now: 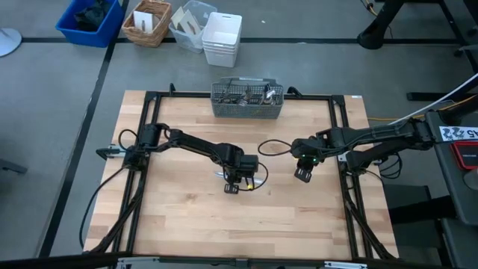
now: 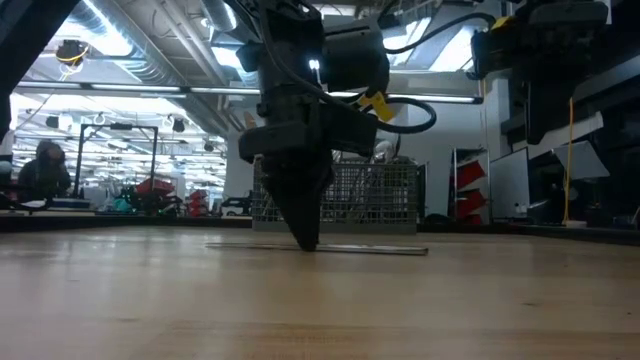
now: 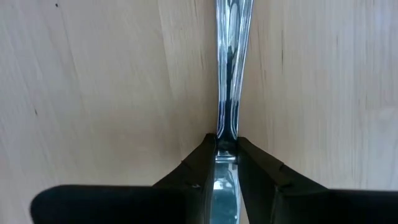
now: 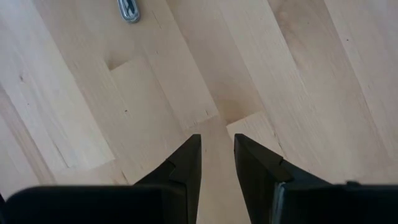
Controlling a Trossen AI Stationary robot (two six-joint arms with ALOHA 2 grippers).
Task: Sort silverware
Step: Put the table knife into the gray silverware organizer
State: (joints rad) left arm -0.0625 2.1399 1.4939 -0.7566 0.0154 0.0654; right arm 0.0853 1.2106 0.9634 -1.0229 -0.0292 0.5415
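Note:
One slim shiny piece of silverware (image 2: 370, 249) lies level along the wooden table (image 1: 187, 224) near its middle. My left gripper (image 1: 240, 183) points straight down and is shut on it. My right gripper (image 1: 302, 174) hangs above the table to the right, open, with bare wood between its fingers (image 4: 217, 155). More silverware stands in the grey wire-mesh caddy (image 1: 246, 101) at the table's far edge. The end of a small metal thing (image 4: 129, 9) shows on the wood beyond the right gripper. My left gripper pinches the piece's narrow neck (image 3: 227, 127) between its two fingers (image 3: 199, 162), which come from above, point down and lie across it. The piece stays level, flat on or just at the table top; both ends stick out past the fingers (image 2: 306, 243).
Beyond the table's far edge stand a blue bin (image 1: 89, 21), a wicker basket (image 1: 147, 22) and white containers (image 1: 222, 37). Black frame rails (image 1: 149, 127) run along the table's sides. Bare wood lies toward the near edge.

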